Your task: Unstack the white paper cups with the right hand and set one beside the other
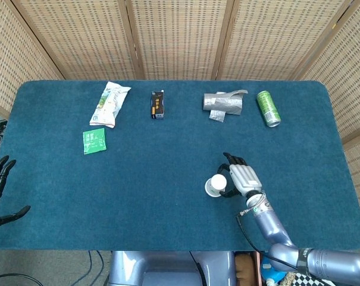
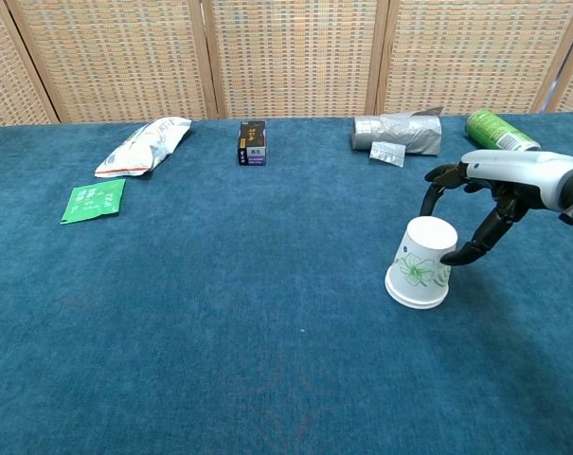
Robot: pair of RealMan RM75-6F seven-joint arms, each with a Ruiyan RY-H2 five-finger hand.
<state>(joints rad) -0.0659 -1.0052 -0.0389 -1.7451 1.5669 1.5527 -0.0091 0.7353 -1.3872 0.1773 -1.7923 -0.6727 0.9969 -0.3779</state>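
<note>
a blue-carpeted table [image 1: 168,155] is shown before wicker screens [image 1: 180,36]. along its far edge are laid a white snack bag [image 1: 110,104], a small dark box [image 1: 158,104], a silver pouch [image 1: 222,102] and a green can [image 1: 268,108]. a green sachet [image 1: 94,141] is placed near the bag.

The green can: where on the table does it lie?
The green can lies on its side at the table's far right, just right of the silver pouch.

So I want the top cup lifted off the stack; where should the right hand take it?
Grip the cup around its upper wall near the flat base, coming from the right, where the right hand already is. It stands upside down and tapers upward, so fingers fit there best.
</note>
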